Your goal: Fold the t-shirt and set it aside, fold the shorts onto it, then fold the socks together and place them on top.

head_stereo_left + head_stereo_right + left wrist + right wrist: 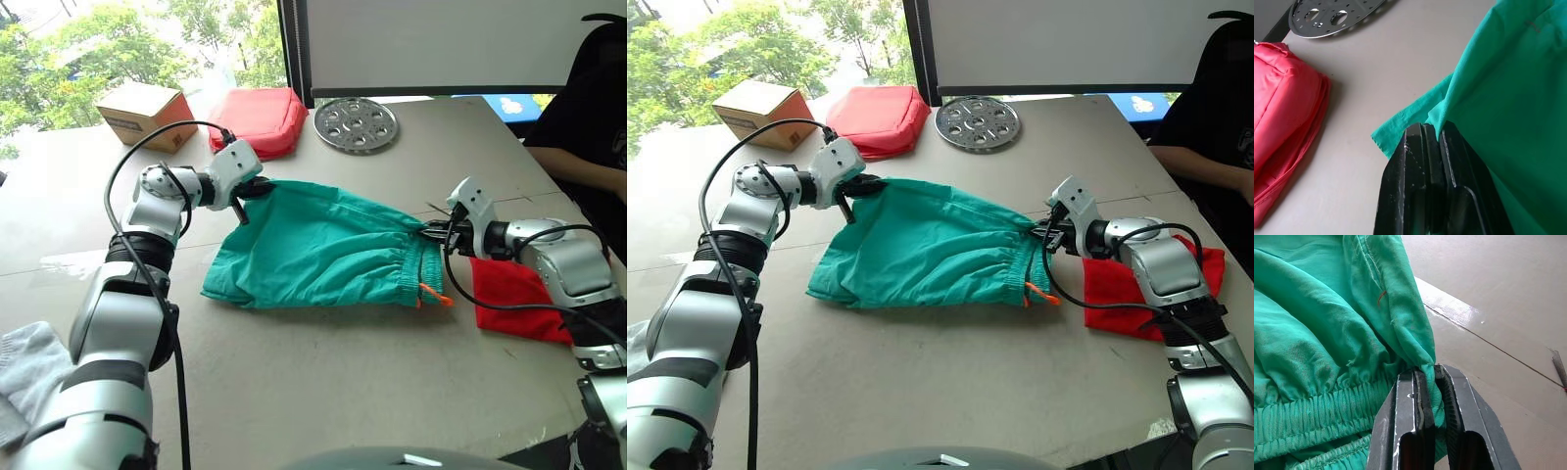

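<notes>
Left claw (247, 192) is clamped on a hem corner of the shorts (313, 245); the left wrist view shows the fingers (1420, 171) pressed together with teal fabric pinched between them. Right claw (1046, 227) is closed on the gathered waistband edge, fabric bunched between its fingers (1422, 401). Both forearms reach in toward each other over the table (343, 392), the shorts stretched between the two claws and lying mid-table, the far edge lifted at the left claw. Orange drawstring (434, 294) hangs at the waistband's near end. T-shirt (1127, 289) lies folded near the table's right edge, partly under the right forearm. Socks (24, 377) sit at the near-left edge. Red pouch (260, 117), cardboard box (147, 113) and perforated metal disc (356, 124) are along the far edge.
</notes>
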